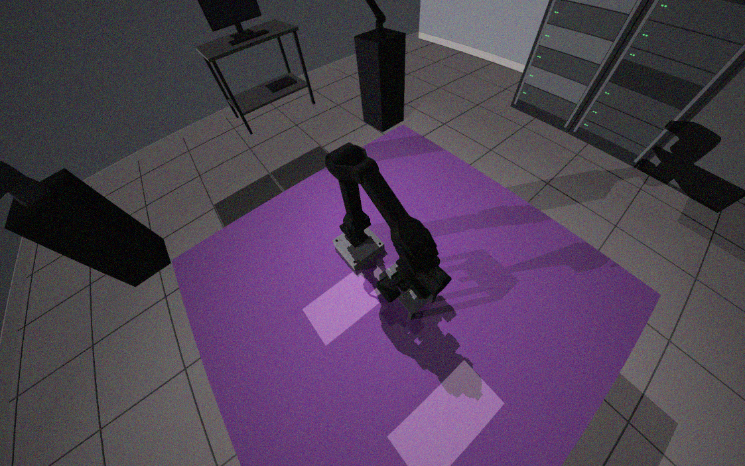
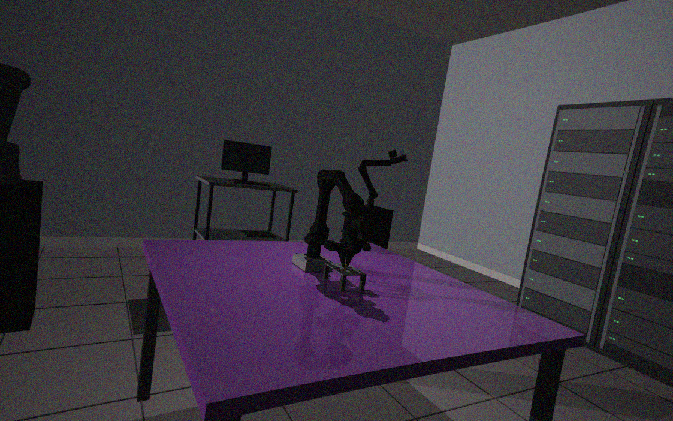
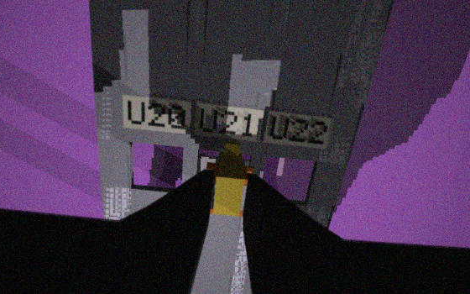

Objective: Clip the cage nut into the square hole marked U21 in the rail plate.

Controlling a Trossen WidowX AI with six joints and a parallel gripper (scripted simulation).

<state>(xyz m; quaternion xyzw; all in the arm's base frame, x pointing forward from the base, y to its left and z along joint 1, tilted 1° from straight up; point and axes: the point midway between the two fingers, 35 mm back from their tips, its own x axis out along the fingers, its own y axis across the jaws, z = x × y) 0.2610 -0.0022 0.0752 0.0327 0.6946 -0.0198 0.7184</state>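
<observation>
Top: the arm (image 1: 395,217) bends over the purple table (image 1: 282,382), hiding the nut. Exterior: the gripper (image 2: 346,264) points down at the legged plate (image 2: 356,272). Wrist: the gripper (image 3: 228,182) has its jaws clamped on the yellow nut (image 3: 229,195), which is at the U21 hole (image 3: 206,161), below its label (image 3: 230,121); seating depth is unclear.

On the table (image 1: 282,382) (image 2: 275,334), the rail plate (image 2: 355,272) (image 3: 163,55) stands raised on legs, in front of the arm's base (image 1: 340,250) (image 2: 301,263) in the exterior view. In the wrist view, label U20 (image 3: 157,114) lies left of U21 (image 3: 230,120), and U22 (image 3: 299,129) right of it, with the cage nut (image 3: 229,196) at the hole below U21, between the gripper's fingertips.
</observation>
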